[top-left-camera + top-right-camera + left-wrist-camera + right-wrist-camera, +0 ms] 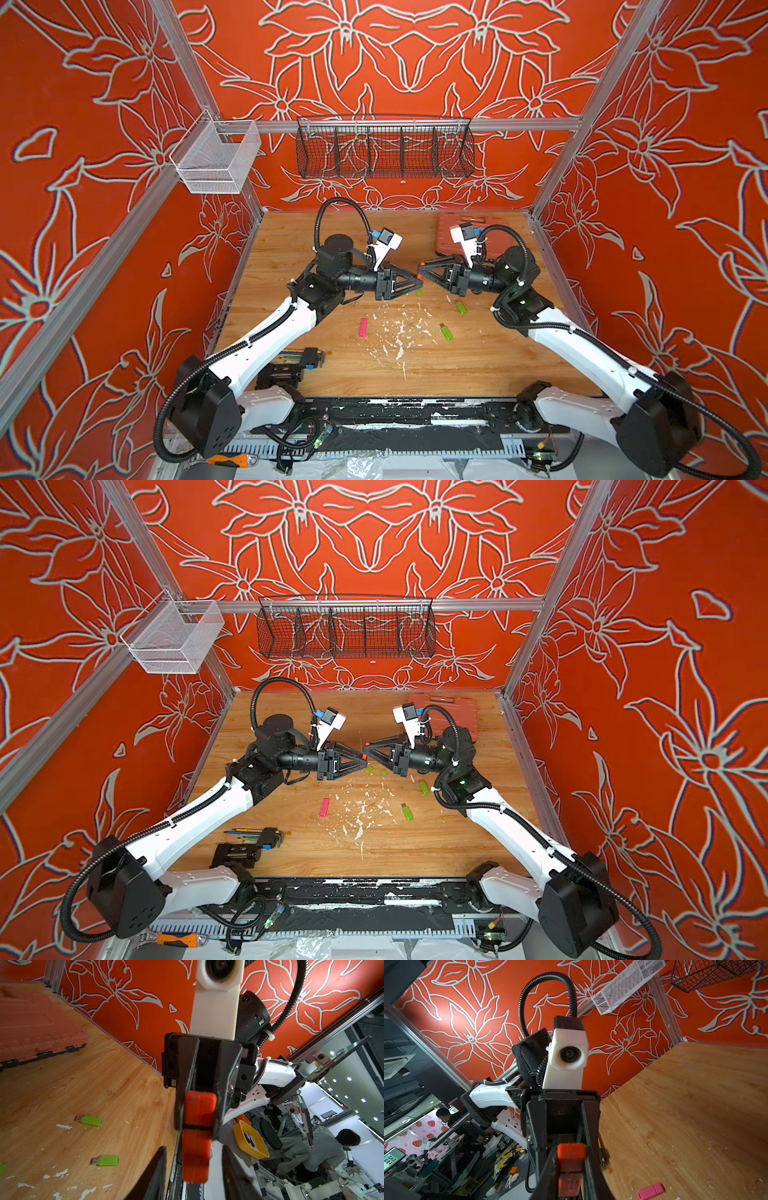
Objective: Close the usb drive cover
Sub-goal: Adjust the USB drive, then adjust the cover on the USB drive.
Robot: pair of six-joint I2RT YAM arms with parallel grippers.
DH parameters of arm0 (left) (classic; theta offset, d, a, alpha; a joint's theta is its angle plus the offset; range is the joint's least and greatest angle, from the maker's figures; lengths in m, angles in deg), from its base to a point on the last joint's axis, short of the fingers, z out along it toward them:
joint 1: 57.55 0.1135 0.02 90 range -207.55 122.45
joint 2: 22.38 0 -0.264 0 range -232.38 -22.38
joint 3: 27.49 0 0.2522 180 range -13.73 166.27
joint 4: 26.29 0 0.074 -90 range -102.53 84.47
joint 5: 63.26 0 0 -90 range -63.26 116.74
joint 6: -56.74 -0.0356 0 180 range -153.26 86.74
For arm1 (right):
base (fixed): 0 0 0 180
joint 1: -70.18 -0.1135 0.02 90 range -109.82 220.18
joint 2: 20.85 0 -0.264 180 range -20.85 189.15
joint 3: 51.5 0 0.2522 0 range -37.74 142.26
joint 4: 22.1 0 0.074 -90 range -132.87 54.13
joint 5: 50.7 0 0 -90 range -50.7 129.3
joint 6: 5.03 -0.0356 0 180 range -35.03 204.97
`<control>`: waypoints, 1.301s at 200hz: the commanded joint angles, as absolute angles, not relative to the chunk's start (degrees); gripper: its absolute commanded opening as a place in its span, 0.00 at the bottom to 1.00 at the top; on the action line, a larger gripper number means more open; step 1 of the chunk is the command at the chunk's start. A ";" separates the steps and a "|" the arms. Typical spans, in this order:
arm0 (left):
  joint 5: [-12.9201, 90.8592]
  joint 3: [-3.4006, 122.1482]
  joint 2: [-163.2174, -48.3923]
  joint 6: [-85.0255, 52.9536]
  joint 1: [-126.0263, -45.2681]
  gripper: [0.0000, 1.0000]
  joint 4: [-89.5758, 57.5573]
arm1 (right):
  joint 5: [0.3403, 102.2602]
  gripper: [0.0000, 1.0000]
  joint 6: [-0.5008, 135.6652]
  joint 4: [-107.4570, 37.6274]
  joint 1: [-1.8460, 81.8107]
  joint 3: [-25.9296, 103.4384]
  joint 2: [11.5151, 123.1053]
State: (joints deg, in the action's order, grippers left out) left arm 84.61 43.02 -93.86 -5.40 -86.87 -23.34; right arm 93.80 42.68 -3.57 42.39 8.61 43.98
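Orange usb drive (195, 1163) hangs above the desk (478, 365), clamped in the right hand (420, 268) with its free end offered to the left hand (194, 1149), whose 2 fingers (158, 1169) stand apart around it.

Robotics lab: aluminium frame (519, 124), patterned backdrop walls (415, 62), monitor (394, 1160) beyond.

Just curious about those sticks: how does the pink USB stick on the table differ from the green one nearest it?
The pink plastic USB stick is capped; the green plastic USB stick shows a bare metal plug. Pink lies left of the white flecks, green right of them. Both lie flat on the wooden table.
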 commanded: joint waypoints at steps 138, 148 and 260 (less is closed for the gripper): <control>86.15 44.42 -93.98 -6.34 -87.08 0.05 -23.85 | 95.11 0.45 46.05 -10.58 47.23 11.40 40.83; 85.98 44.04 -93.72 -6.20 -87.08 0.05 -23.94 | 96.16 0.45 45.87 -9.98 47.29 12.41 41.85; 86.26 44.18 -94.89 -5.31 -87.17 0.03 -24.92 | 98.21 0.44 50.01 -14.15 45.51 17.28 45.68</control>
State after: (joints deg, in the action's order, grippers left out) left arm 85.04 43.92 -94.80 -5.84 -86.91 -23.31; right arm 97.23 47.43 -11.75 46.31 15.15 44.75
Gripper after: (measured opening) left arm 0.148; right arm 0.440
